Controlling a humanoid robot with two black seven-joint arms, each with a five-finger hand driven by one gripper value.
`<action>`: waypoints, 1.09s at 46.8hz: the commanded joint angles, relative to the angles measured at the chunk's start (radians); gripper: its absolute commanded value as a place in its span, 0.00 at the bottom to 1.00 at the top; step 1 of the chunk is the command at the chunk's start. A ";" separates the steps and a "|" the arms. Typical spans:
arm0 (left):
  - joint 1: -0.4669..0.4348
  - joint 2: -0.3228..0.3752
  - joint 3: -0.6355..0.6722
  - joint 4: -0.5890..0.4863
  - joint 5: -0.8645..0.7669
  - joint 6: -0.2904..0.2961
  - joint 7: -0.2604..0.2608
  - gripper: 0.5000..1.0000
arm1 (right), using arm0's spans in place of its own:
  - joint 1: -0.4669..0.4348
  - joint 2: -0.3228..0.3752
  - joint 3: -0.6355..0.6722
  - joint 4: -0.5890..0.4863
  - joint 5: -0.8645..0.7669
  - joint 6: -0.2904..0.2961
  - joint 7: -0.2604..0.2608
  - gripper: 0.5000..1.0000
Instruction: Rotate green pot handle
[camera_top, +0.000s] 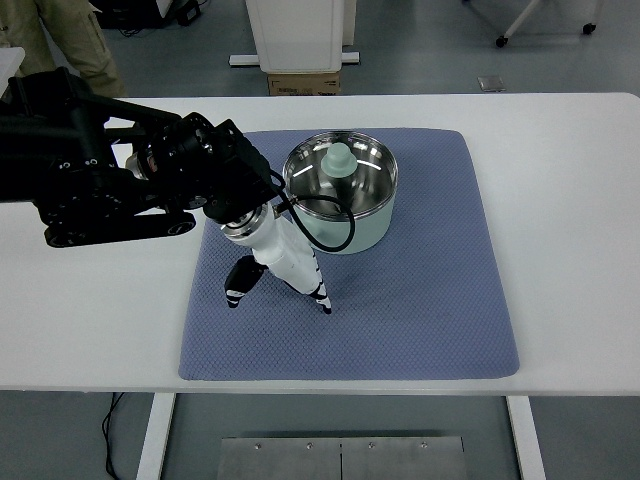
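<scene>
One arm is all I see at work: the left arm (110, 180) reaches in from the left edge, its bulk covering the mat's (420, 300) far-left corner. The left hand (275, 262) hangs over the mat's left half, fingers (240, 282) loosely spread and pointing down, gripping nothing. Whether the fingertips touch the mat I cannot tell.

The green pot (342, 195) stands upright on the far middle of the mat, just right of the hand, which is pushing the pot's hidden handle round. Its shiny steel inside shows, with a pale green knob (341, 160) above it; what carries the knob I cannot make out. A black cable (335, 225) loops from the wrist across the pot's near-left wall. The pot's handle I cannot pick out from this angle.

A cardboard box (303, 83) beyond the surface (570, 200) bears print too small to read. A person's trouser leg (85, 45) is cut off at the top left. Open room lies on the mat's right and near parts, and on the bare surface to the right.
</scene>
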 joint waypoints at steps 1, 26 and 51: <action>-0.007 0.008 0.010 0.000 0.025 0.000 0.002 1.00 | 0.000 0.000 0.000 0.000 0.000 0.000 0.000 1.00; -0.061 0.015 0.093 0.002 0.120 0.000 0.040 1.00 | 0.000 0.000 0.000 0.000 0.000 0.000 0.000 1.00; -0.090 0.047 0.148 0.015 0.229 0.000 0.066 1.00 | 0.000 0.000 0.000 0.000 0.000 0.000 0.000 1.00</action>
